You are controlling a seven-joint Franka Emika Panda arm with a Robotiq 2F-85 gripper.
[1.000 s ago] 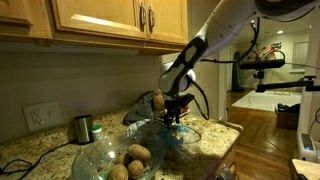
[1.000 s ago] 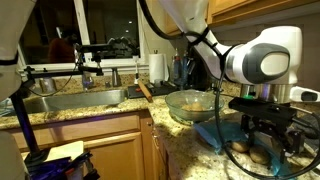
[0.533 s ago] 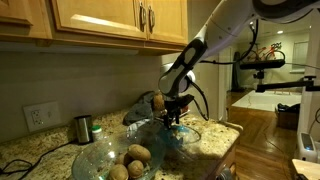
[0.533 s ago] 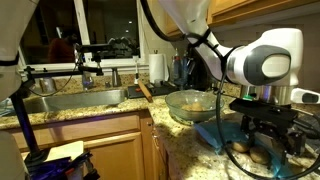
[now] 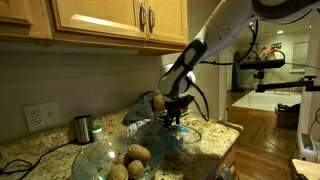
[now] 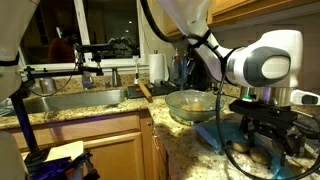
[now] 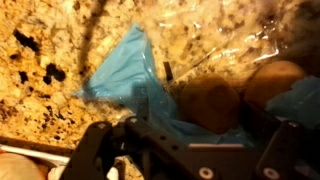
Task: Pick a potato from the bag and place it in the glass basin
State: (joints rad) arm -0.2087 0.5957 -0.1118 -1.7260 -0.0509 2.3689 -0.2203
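My gripper reaches down into a blue and clear plastic bag on the granite counter. In the wrist view its two dark fingers stand wide apart, open, on either side of a brown potato lying in the bag. A second potato lies just beside it. The glass basin sits at the counter's front and holds four potatoes. In an exterior view the gripper hangs over the bag, with the basin behind it.
A metal cup and a wall outlet stand left of the basin. Wooden cabinets hang above. A sink and a paper towel roll lie along the counter. The counter edge is close to the bag.
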